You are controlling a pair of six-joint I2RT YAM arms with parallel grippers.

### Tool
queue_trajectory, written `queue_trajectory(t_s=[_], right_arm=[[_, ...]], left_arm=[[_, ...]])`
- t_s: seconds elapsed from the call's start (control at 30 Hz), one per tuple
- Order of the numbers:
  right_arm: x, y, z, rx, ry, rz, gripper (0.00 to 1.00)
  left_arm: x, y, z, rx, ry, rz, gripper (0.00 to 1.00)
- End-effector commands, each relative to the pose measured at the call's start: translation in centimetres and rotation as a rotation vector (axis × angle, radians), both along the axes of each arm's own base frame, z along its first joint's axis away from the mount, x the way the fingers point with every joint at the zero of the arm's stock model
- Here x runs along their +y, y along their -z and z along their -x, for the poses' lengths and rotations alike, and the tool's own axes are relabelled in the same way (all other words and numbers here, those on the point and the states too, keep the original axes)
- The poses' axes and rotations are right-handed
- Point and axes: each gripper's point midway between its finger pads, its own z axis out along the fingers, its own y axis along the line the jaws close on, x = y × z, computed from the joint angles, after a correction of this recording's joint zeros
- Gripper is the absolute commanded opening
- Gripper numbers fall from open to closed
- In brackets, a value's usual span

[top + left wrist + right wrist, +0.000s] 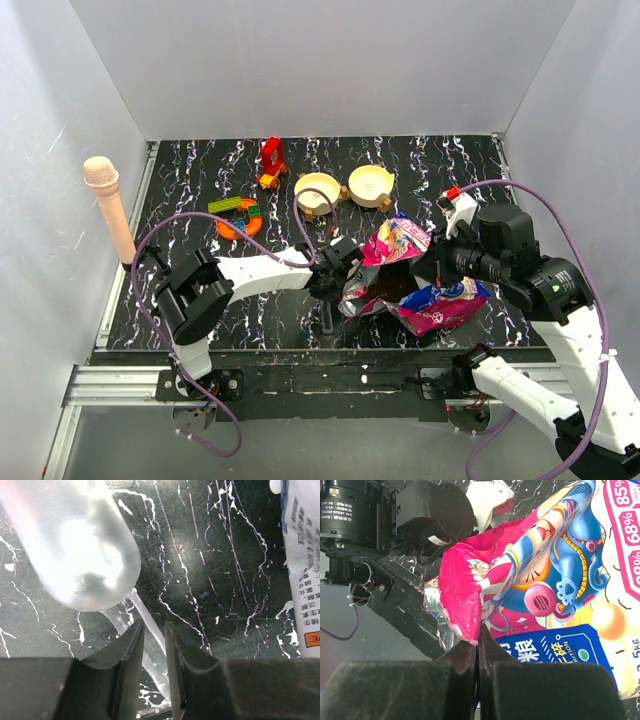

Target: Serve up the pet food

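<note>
**Where my three cameras sit**

My top camera hangs above and behind my arm bases, looking down on the whole table (185, 190) from afar. My left wrist camera peers past my left fingers (126, 666), very near the tabletop and a clear scoop (75, 545). My right wrist camera looks along my right fingers (461, 672), close against the bag (545, 580). All three catch the bag; top and right wrist share my left arm (435, 510).

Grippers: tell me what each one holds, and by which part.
Left gripper holds nothing yet; it is closing on the clear scoop's thin handle. Right gripper pinches the pet food bag by its magenta edge.
</note>
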Motion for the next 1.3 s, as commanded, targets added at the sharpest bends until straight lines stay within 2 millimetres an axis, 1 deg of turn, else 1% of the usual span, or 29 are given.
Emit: queue_trajectory(t_s=[0.0, 0.17, 0.33, 0.37, 0.4, 0.43, 0.47, 0.5, 0.57, 0.63, 0.67, 0.7, 0.77, 0.83, 0.87, 1.0, 1.07, 1.2, 1.27], right_arm=[[0.6, -2.7, 0.6, -0.073, -0.025, -0.084, 0.01], [0.4, -2.9, 0.7, -0.073, -0.017, -0.085, 0.01], [0.2, -3.0, 0.6, -0.072, -0.007, -0.076, 0.01], [0.2, -3.1, 0.4, -0.077, -0.001, -0.074, 0.01], [0.1, -3.2, 0.5, -0.08, 0.002, -0.074, 0.01], [0.0, -3.3, 0.3, -0.088, 0.009, -0.073, 0.01], [-0.1, -3.4, 0.2, -0.091, 0.017, -0.068, 0.01], [-0.2, -3.7, 0.1, -0.098, 0.025, -0.07, 0.01], [-0.3, -4.2, 0.0, -0.109, 0.04, -0.079, 0.01], [-0.4, -4.6, -0.1, -0.119, 0.053, -0.089, 0.01], [-0.4, -4.9, -0.1, -0.127, 0.056, -0.1, 0.01], [-0.4, -5.0, 0.0, -0.127, 0.056, -0.104, 0.01], [-0.2, -5.2, 0.0, -0.126, 0.055, -0.115, 0.01], [-0.1, -5.4, 0.2, -0.123, 0.049, -0.121, 0.01], [-0.1, -5.4, 0.2, -0.122, 0.047, -0.12, 0.01], [-0.1, -5.3, 0.4, -0.11, 0.04, -0.117, 0.01], [-0.1, -5.3, 0.3, -0.11, 0.038, -0.114, 0.01], [0.2, -5.4, 0.2, -0.109, 0.027, -0.113, 0.01], [0.3, -5.5, 0.2, -0.104, 0.022, -0.114, 0.01]], left_arm=[[1.0, 1.6, 0.3, 0.029, -0.005, -0.024, 0.21], [2.4, 2.0, -0.2, 0.031, -0.041, -0.004, 0.18], [2.5, 2.5, 0.2, 0.049, -0.051, 0.013, 0.15], [2.6, 2.5, 0.2, 0.048, -0.056, 0.014, 0.09], [2.7, 2.5, 0.1, 0.049, -0.06, 0.023, 0.06], [2.9, 2.4, 0.1, 0.057, -0.066, 0.036, 0.0], [2.7, 2.1, -0.1, 0.066, -0.062, 0.077, 0.0], [2.6, 1.5, -0.5, 0.078, -0.066, 0.139, 0.0], [1.5, -0.6, -1.0, 0.119, -0.044, 0.349, 0.0], [0.3, -3.3, -1.5, 0.163, 0.0, 0.561, 0.0], [-0.2, -4.6, -1.3, 0.198, 0.03, 0.66, 0.0], [-0.6, -5.7, -1.5, 0.228, 0.043, 0.732, 0.0], [-1.1, -7.3, -2.1, 0.298, 0.058, 0.897, 0.0], [-1.5, -8.0, -3.2, 0.339, 0.06, 1.027, 0.0], [-1.5, -7.7, -3.4, 0.398, 0.057, 1.063, 0.0], [-1.8, -6.7, -4.6, 0.452, 0.036, 1.157, 0.0], [-1.4, -5.5, -5.2, 0.474, 0.007, 1.181, 0.0], [-0.8, -3.5, -6.1, 0.501, -0.029, 1.189, 0.0], [-0.5, -2.9, -6.6, 0.484, -0.035, 1.175, 0.0]])
